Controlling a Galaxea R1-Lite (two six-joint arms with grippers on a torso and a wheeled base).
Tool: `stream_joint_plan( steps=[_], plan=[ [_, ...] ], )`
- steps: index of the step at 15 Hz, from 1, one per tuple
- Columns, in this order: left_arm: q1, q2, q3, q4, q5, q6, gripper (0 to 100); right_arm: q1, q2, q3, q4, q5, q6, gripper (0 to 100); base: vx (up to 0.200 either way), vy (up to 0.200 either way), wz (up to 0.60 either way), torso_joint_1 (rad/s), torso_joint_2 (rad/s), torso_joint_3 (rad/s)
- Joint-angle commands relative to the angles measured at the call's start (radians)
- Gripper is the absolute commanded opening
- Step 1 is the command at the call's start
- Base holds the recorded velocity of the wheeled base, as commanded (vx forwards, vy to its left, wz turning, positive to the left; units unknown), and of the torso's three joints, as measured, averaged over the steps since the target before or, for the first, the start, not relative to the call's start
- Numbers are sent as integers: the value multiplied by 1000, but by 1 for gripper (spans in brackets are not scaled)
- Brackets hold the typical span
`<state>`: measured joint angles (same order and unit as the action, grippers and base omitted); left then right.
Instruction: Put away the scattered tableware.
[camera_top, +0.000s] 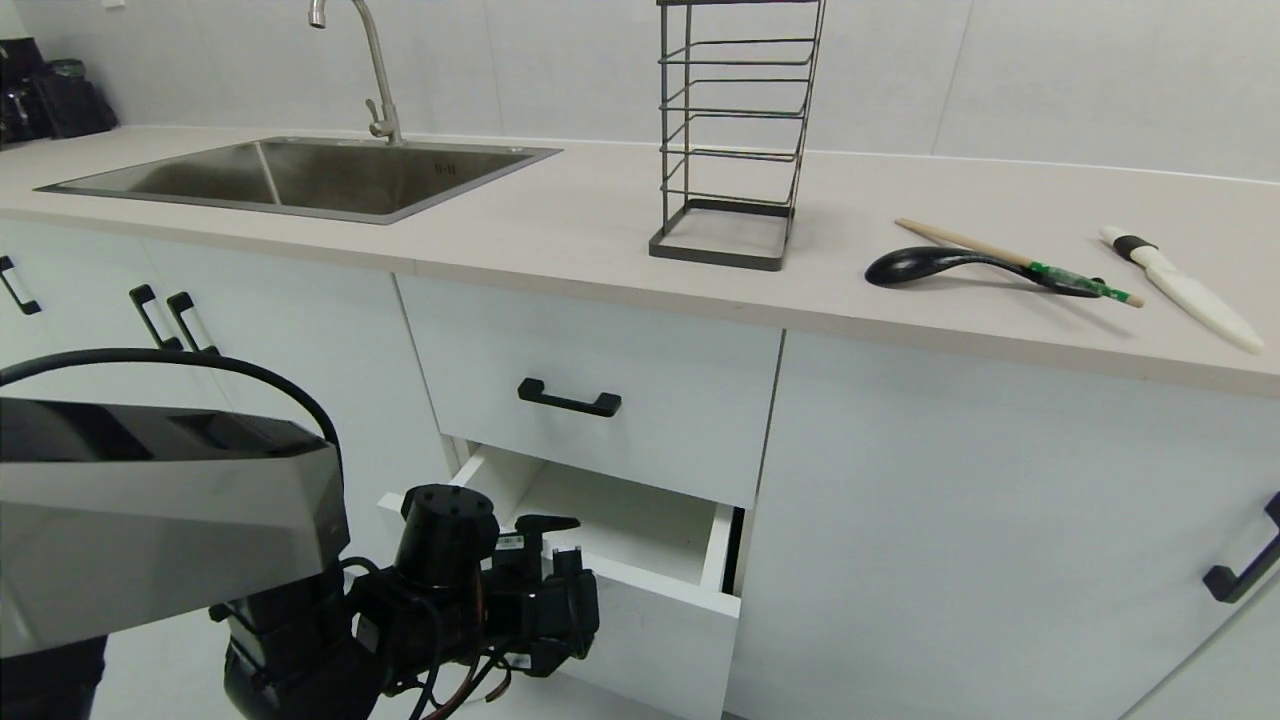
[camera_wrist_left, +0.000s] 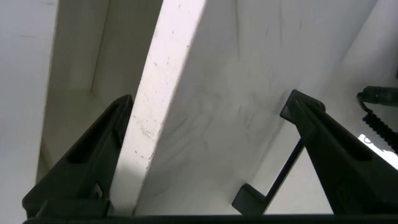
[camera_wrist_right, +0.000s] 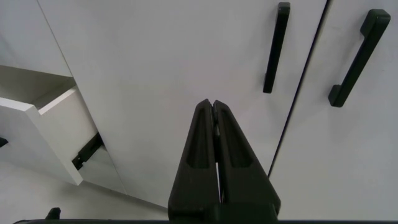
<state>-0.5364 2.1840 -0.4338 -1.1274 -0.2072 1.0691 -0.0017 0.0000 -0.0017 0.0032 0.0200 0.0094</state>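
Your left gripper (camera_wrist_left: 209, 104) gaped astride the drawer (camera_top: 660, 640) front; it likely needed a straight, level pull. Your right gripper (camera_wrist_right: 214, 107), in front of a closed cabinet door, was pressed together.

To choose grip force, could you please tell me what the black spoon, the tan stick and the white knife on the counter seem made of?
Black spoon: likely plastic or lacquer, glossy highlights. Tan stick: probably wood or bamboo, matte surface, green band near one end. White knife: possibly plastic or ceramic, matte white.
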Motion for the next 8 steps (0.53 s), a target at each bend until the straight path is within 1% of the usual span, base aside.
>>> stream_joint_plan(
  steps=[1, 4, 5, 8],
  plan=[
    [-1, -46, 4, -9, 2, 2, 100, 0, 2, 0, 0, 0, 0, 0, 0, 0, 0, 0, 0, 0],
    [-4, -116, 79, -9, 2, 2, 100, 0, 2, 0, 0, 0, 0, 0, 0, 0, 0, 0, 0, 0],
    [-4, -125, 92, -9, 2, 0, 100, 0, 2, 0, 0, 0, 0, 0, 0, 0, 0, 0, 0, 0],
    [-4, -109, 78, -8, 2, -1, 100, 0, 2, 0, 0, 0, 0, 0, 0, 0, 0, 0, 0, 0]
  ],
)
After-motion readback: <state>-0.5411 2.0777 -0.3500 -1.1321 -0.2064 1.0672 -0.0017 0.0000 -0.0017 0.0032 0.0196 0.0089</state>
